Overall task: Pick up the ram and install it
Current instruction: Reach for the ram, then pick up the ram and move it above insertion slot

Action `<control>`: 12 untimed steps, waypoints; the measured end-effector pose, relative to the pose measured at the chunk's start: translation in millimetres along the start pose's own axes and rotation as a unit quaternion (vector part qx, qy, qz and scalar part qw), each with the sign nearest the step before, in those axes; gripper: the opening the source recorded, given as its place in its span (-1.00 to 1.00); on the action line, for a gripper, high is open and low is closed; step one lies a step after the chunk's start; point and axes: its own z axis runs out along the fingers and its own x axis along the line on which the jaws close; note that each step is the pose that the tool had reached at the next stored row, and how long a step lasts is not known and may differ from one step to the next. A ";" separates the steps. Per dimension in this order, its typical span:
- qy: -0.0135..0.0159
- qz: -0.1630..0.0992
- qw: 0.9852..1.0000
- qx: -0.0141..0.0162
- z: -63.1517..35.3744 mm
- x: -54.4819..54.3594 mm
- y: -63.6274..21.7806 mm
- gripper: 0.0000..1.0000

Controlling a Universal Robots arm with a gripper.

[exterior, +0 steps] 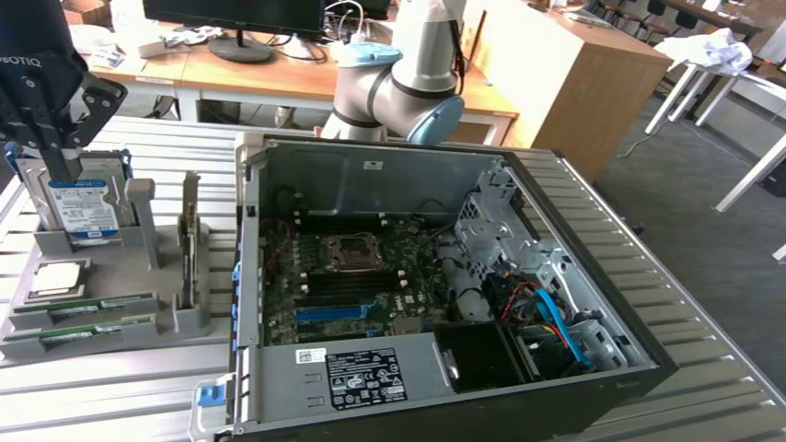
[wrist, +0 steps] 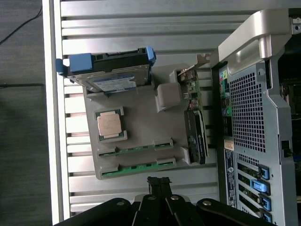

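Note:
Two ram sticks, thin green boards, lie in slots of the grey holder (exterior: 187,320): one ram (exterior: 86,307) (wrist: 136,148) and a second ram (exterior: 80,334) (wrist: 138,166) beside it. My gripper (exterior: 58,164) (wrist: 159,181) hangs well above the holder at the exterior view's left, in line with the hard drive from that camera. Its fingers are shut with nothing between them. In the wrist view the fingertips sit just past the holder's edge, on the side where the ram sticks lie. The open computer case (exterior: 590,276) shows its motherboard (exterior: 350,267).
The holder also carries a silver hard drive (exterior: 80,203) (wrist: 110,75) with a blue-white label, a square processor chip (exterior: 55,279) (wrist: 110,125) and upright cards (exterior: 188,239) (wrist: 195,136). The case stands close to the holder's right in the exterior view. Everything rests on a slatted metal table (exterior: 687,304).

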 end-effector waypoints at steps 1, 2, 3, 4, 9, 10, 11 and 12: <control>0.000 0.000 1.000 0.000 0.0 0.0 0.0 -0.80; 0.000 0.000 1.000 0.000 0.0 0.0 0.0 -0.80; 0.000 0.000 1.000 0.000 0.0 0.0 0.0 -0.80; 0.000 0.000 1.000 0.000 0.0 0.0 0.0 -0.80; 0.000 0.000 1.000 0.000 0.0 0.0 0.0 -0.80; 0.000 0.000 1.000 0.000 0.0 0.0 0.0 -0.80; 0.000 -0.001 1.000 0.000 0.0 0.0 0.0 -0.80; 0.000 -0.001 1.000 0.000 0.0 0.0 0.0 -0.80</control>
